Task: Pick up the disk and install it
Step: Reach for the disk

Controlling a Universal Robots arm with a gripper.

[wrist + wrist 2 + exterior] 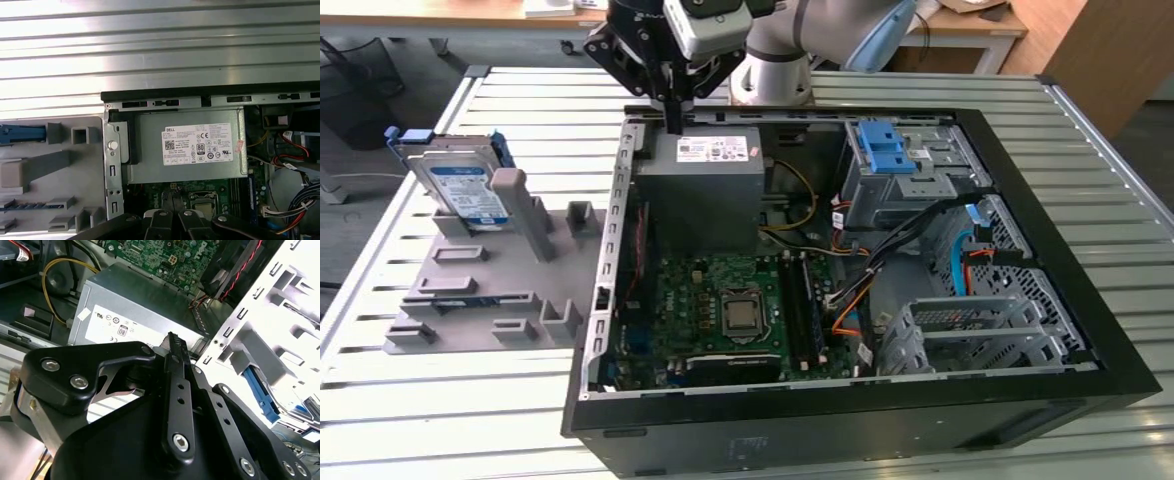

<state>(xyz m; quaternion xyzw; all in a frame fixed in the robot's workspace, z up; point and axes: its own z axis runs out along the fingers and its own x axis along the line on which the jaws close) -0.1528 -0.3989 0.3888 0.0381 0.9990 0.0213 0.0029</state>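
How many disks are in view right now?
1. The disk stands on edge in the grey fixture at the exterior view's left, outside the computer case. Others may be hidden inside the case.

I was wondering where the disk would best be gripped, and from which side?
Likely its upper end, pinched across the flat faces, coming from above: the disk stands on edge, slightly tilted, in the grey holder, so its lower end is seated and the top is free.

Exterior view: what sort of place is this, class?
Probably a robotics lab for computer assembly: an open desktop computer case on a slatted metal table, the disk standing in a grey fixture, the gripper above the power supply.
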